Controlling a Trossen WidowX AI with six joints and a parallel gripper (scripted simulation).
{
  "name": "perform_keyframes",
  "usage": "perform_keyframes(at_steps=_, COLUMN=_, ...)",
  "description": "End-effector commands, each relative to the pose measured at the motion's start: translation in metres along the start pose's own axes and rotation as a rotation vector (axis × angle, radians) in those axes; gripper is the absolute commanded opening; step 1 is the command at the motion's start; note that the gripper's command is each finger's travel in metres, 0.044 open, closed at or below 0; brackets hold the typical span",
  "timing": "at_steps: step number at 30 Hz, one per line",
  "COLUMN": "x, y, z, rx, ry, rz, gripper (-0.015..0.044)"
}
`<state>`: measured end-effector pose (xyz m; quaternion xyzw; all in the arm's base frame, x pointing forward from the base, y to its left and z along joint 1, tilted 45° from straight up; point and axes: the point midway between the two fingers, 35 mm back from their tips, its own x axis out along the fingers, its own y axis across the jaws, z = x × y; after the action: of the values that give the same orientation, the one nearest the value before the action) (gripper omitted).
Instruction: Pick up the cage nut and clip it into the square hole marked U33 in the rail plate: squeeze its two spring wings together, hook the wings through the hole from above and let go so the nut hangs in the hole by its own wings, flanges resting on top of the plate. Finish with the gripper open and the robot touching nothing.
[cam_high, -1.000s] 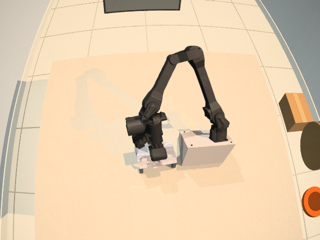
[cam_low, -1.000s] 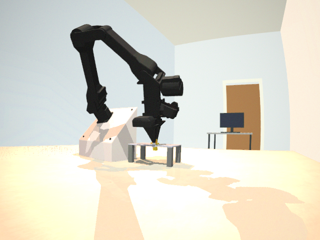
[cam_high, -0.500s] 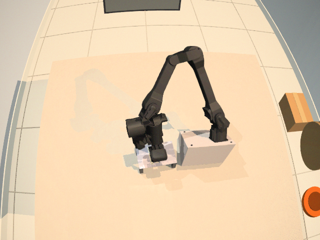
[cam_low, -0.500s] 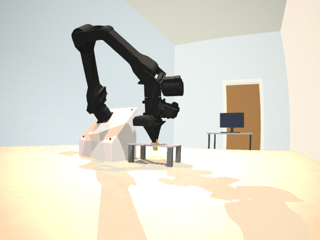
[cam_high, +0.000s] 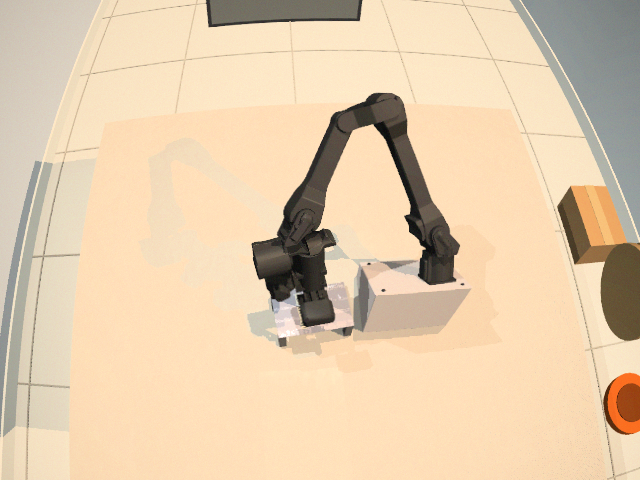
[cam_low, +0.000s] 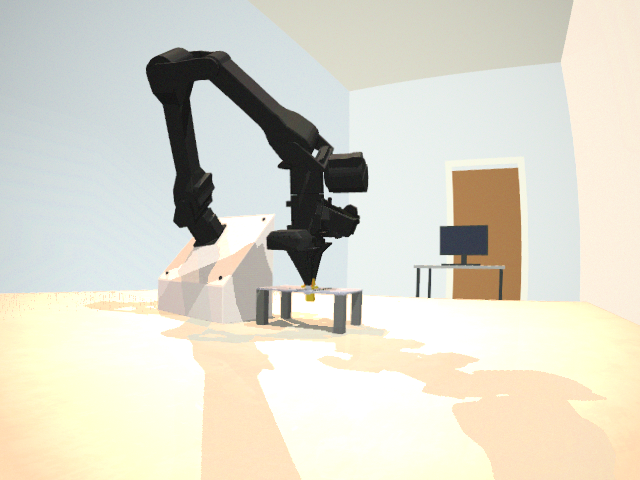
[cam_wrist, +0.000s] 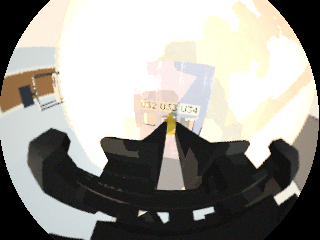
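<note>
So the hand is pointing down with the nut pinched in its fingertips. In the wrist view the nut's at 6 o'clock from the U33 label. From the side, yellow shows both above and below the plate, so it's partway through, though I can't tell if the wings have hooked. Top view puts the white base at the plate's 3 o'clock, just beside it.

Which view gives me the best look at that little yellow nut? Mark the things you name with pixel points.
The exterior view: the cage nut (cam_low: 310, 297) (cam_wrist: 171, 125) shows both above and below the plate (cam_low: 273, 288) (cam_wrist: 175, 80). The wrist view shows only its upper part, between the fingertips near U33. From the top, the arm mostly hides it.
</note>
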<state>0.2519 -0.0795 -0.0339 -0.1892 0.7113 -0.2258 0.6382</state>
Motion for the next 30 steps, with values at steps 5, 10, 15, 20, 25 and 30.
perform_keyframes(at_steps=5, x=-0.0006, y=0.001, z=0.0003, rx=0.001, ry=-0.002, rz=-0.022, gripper=0.0029)
perform_keyframes(at_steps=10, x=-0.0005, y=0.0015, z=0.0003, rx=0.001, ry=-0.002, rz=-0.035, gripper=0.0029)
perform_keyframes(at_steps=15, x=-0.0003, y=0.0019, z=0.0002, rx=0.001, ry=-0.001, rz=-0.043, gripper=0.0029)
perform_keyframes(at_steps=20, x=-0.0001, y=0.0026, z=0.0001, rx=0.001, ry=-0.001, rz=-0.059, gripper=0.0029)
perform_keyframes(at_steps=25, x=0.0002, y=0.0032, z=0.0001, rx=0.002, ry=-0.002, rz=-0.074, gripper=0.0029)
perform_keyframes(at_steps=30, x=0.0003, y=0.0036, z=0.0001, rx=0.002, ry=-0.002, rz=-0.085, gripper=0.0029)
